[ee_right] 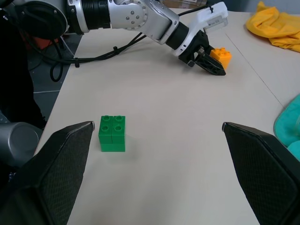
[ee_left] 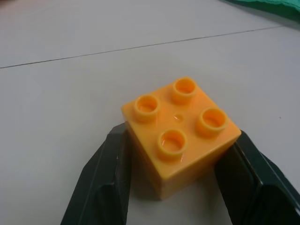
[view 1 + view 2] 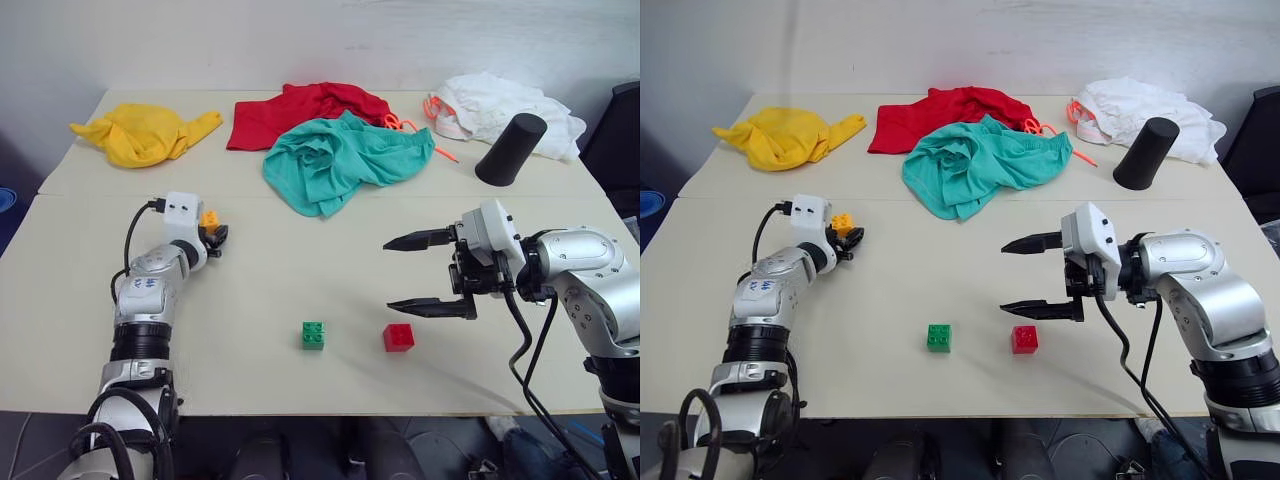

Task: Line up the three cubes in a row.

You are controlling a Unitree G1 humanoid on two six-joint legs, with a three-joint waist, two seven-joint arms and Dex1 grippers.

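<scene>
Along the far side of the pale beige surface (image 3: 300, 260) lie four crumpled cloths: a yellow cloth (image 3: 143, 133) at the left, a red cloth (image 3: 300, 112) with a teal cloth (image 3: 342, 160) partly over its near edge, and a white cloth (image 3: 500, 110) at the right. A black cylinder (image 3: 511, 149) stands in front of the white cloth, and an orange cord (image 3: 425, 125) trails beside it. None of these lies among the bricks.

The orange-yellow brick (image 2: 180, 133), four round studs up, sits on the surface at the left, with the left gripper (image 3: 212, 235) and its black fingers (image 2: 105, 178) pressed against two opposite sides. The green brick (image 3: 313, 335) and the red brick (image 3: 398, 337) stand near the front edge, close to each other but apart, well away from the orange-yellow one.

The right gripper (image 3: 428, 272) hangs above the surface just behind the red brick, pointing left, its fingers (image 3: 418, 240) spread wide and holding nothing.

A seam line crosses the surface; a plain light wall (image 3: 300, 40) stands behind
</scene>
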